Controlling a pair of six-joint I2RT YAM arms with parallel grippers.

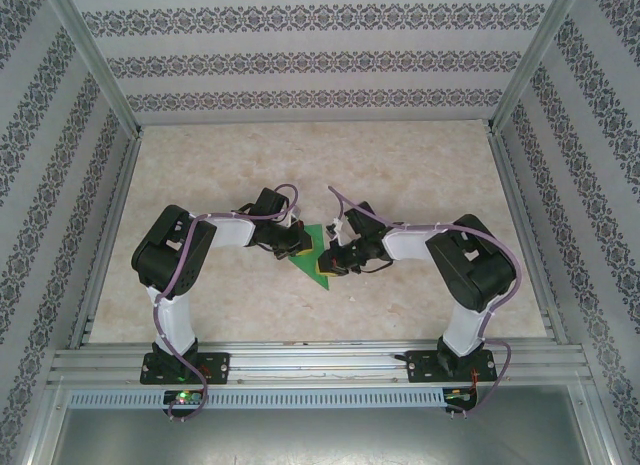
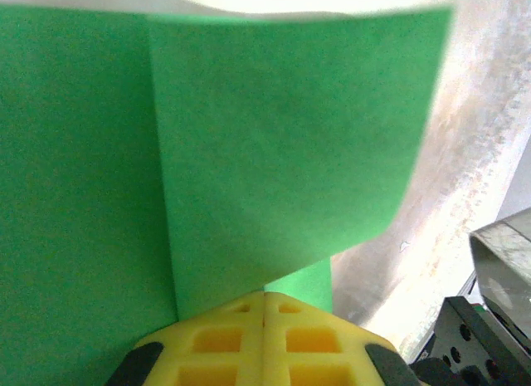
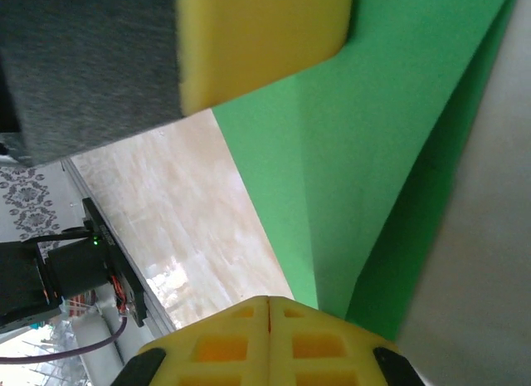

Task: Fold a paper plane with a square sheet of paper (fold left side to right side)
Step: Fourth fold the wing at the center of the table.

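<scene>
Clenched with no gap, the left gripper [image 2: 264, 305] has its tips at a lifted flap of the green paper [image 2: 282, 153]. The right gripper [image 3: 268, 307], equally clenched, sits at a creased edge. Partly folded, the paper lies between them on the table [image 1: 250, 165]. A dragging tip could skid it, skewing the crease.

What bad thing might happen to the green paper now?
The green paper has a folded flap that looks loose, so it might spring open or crease crooked. The left end effector and right end effector, both shut, sit very close together over it and might bump or drag it.
</scene>
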